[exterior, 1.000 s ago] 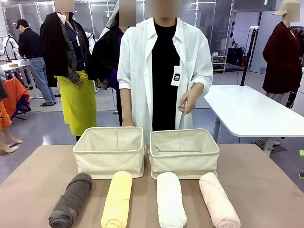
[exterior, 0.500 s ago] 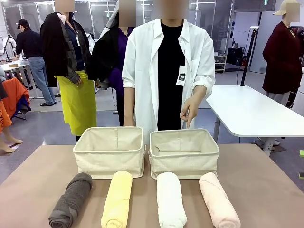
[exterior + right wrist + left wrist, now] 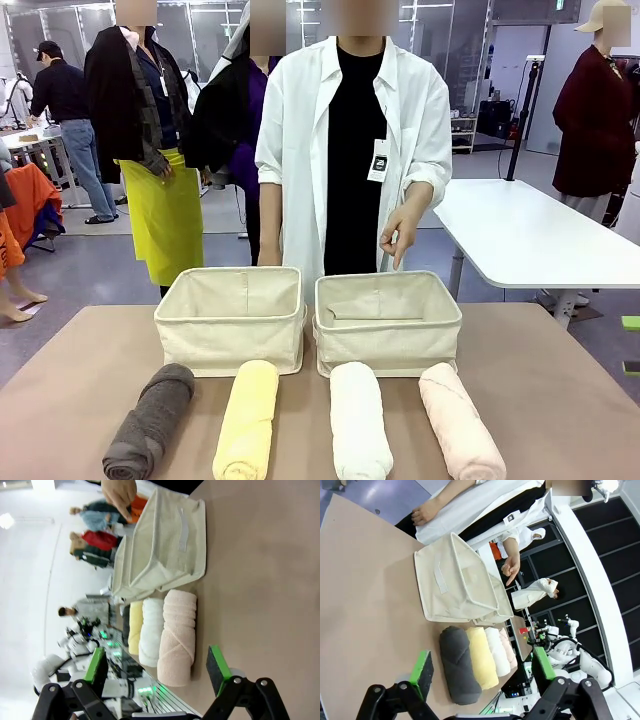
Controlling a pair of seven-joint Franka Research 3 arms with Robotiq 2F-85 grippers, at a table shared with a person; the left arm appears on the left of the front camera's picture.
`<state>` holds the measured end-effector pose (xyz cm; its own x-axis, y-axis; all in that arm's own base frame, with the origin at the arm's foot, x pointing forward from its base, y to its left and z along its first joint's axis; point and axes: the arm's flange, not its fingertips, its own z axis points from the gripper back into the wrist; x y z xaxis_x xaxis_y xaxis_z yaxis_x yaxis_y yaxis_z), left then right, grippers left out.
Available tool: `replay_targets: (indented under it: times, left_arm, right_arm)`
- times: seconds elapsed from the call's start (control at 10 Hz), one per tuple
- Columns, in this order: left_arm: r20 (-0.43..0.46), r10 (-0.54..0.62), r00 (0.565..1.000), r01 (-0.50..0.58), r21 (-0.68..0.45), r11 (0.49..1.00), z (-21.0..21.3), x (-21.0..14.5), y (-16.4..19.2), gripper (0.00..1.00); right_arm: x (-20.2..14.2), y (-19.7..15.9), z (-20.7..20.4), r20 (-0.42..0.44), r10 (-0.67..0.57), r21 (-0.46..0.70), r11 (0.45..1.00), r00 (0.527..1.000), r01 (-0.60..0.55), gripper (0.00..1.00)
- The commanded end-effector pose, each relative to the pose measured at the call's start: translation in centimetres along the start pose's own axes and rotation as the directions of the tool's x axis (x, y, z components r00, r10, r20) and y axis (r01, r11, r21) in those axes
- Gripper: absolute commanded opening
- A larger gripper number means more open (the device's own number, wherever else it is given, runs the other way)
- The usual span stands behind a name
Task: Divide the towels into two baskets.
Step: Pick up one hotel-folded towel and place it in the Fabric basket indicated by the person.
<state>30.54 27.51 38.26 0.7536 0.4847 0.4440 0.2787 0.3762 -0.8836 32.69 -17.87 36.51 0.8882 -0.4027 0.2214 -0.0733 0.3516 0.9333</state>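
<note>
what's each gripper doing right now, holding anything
left gripper: open, holding nothing
right gripper: open, holding nothing

Four rolled towels are lying in a row along the table's (image 3: 560, 380) near edge: dark grey towel (image 3: 150, 422), yellow towel (image 3: 247, 420), white towel (image 3: 359, 420), pink towel (image 3: 460, 422). Two baskets, left basket (image 3: 231, 320) and right basket (image 3: 388, 322), are sitting just behind them, with a person (image 3: 350, 150) standing at the far edge.

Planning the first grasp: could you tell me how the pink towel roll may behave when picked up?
The pink towel roll looks soft, so it will probably squash when gripped. Held mid-length, its ends may sag. Being cylindrical, it could roll if nudged sideways.
</note>
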Motion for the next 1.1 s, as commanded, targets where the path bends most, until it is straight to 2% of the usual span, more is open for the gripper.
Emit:
replay_targets:
  times: [0.0, 0.3, 0.6, 0.7, 1.0]
  left_arm:
    - [0.007, -0.006, 1.0, 0.006, -0.005, 1.0, 0.4, -0.1, -0.1, 1.0]
    - [0.007, -0.006, 1.0, 0.006, -0.005, 1.0, 0.4, -0.1, -0.1, 1.0]
    - [0.007, -0.006, 1.0, 0.006, -0.005, 1.0, 0.4, -0.1, -0.1, 1.0]
    - [0.007, -0.006, 1.0, 0.006, -0.005, 1.0, 0.4, -0.1, -0.1, 1.0]
    - [0.007, -0.006, 1.0, 0.006, -0.005, 1.0, 0.4, -0.1, -0.1, 1.0]
  right_arm:
    - [1.2, 5.4, -2.9, -0.138, 0.08, -0.136, 0.986, 0.987, -0.099, 1.0]
    - [1.9, 11.1, -10.3, -0.296, 0.087, -0.377, 0.904, 0.951, -0.201, 1.0]
    - [0.0, 14.2, -19.9, -0.443, 0.089, -0.54, 0.768, 0.892, -0.344, 1.0]
    - [-1.0, 14.8, -22.0, -0.442, 0.104, -0.597, 0.708, 0.891, -0.378, 1.0]
    - [-3.6, 14.8, -26.4, -0.459, 0.094, -0.677, 0.606, 0.883, -0.417, 1.0]
